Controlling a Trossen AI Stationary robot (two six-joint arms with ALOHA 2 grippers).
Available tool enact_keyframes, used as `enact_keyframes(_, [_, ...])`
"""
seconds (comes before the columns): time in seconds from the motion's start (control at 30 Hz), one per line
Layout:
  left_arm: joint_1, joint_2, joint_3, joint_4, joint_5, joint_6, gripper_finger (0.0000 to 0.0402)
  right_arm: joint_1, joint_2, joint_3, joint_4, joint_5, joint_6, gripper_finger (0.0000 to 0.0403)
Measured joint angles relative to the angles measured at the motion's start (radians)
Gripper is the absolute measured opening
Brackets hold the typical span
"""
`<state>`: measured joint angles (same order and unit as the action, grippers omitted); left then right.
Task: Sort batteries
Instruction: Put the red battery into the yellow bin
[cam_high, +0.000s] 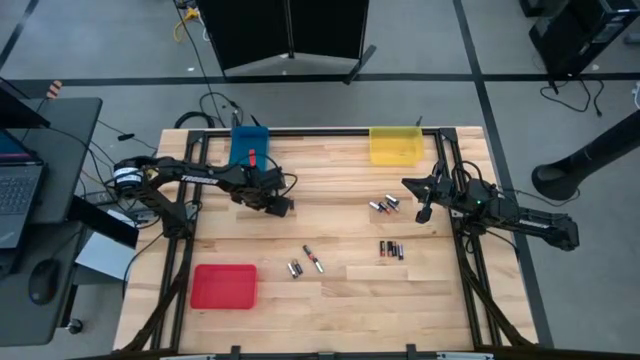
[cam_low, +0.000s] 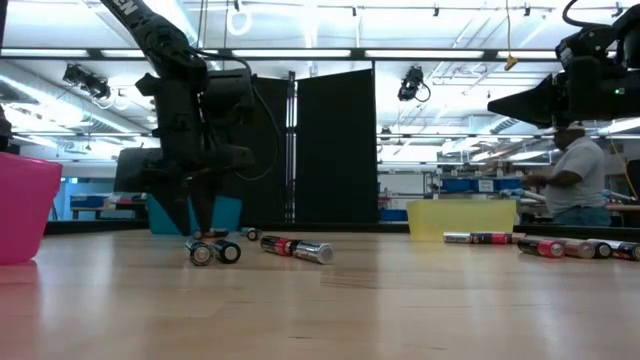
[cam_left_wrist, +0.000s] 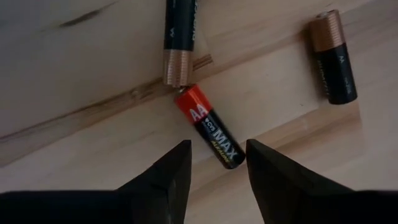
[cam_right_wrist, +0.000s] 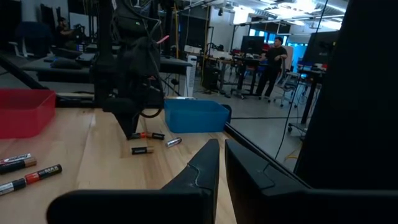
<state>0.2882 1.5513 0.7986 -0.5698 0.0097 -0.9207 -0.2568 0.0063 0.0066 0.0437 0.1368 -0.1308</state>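
Note:
My left gripper (cam_left_wrist: 217, 155) points down at the table, open, near the blue tray (cam_high: 250, 146). A red-and-black AA battery (cam_left_wrist: 207, 126) lies flat on the wood, its black end between my two fingertips. Whether a finger touches it I cannot tell. Two black batteries with copper ends lie beside it, one (cam_left_wrist: 179, 37) almost end to end with it, one (cam_left_wrist: 333, 57) apart. More batteries lie mid-table (cam_high: 315, 259) and toward the right (cam_high: 390, 250). My right gripper (cam_right_wrist: 221, 163) waits shut, level above the table's right side (cam_high: 424, 208).
A yellow tray (cam_high: 395, 144) stands at the far edge, right of the blue one. A red tray (cam_high: 224, 285) sits near the front left corner. A further cluster of batteries (cam_high: 384, 205) lies close to my right gripper. A person (cam_low: 578, 180) stands in the room beyond.

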Motion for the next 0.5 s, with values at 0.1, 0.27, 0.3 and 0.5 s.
enact_keyframes(0.1, [0.0, 0.0, 0.0, -0.015, 0.0, 0.001, 0.0154, 0.0, 0.0, 0.0, 0.0, 0.0, 0.0, 0.0039])
enact_keyframes(0.27, [0.0, 0.0, 0.0, -0.039, -0.002, 0.027, 0.0152, 0.0, 0.0, 0.0, 0.0, 0.0, 0.0, 0.0039])
enact_keyframes(0.3, [0.0, 0.0, 0.0, -0.042, -0.006, 0.027, 0.0152, 0.0, 0.0, 0.0, 0.0, 0.0, 0.0, 0.0039])
enact_keyframes(0.5, [0.0, 0.0, 0.0, -0.051, -0.023, 0.05, 0.0152, 0.0, 0.0, 0.0, 0.0, 0.0, 0.0, 0.0039])
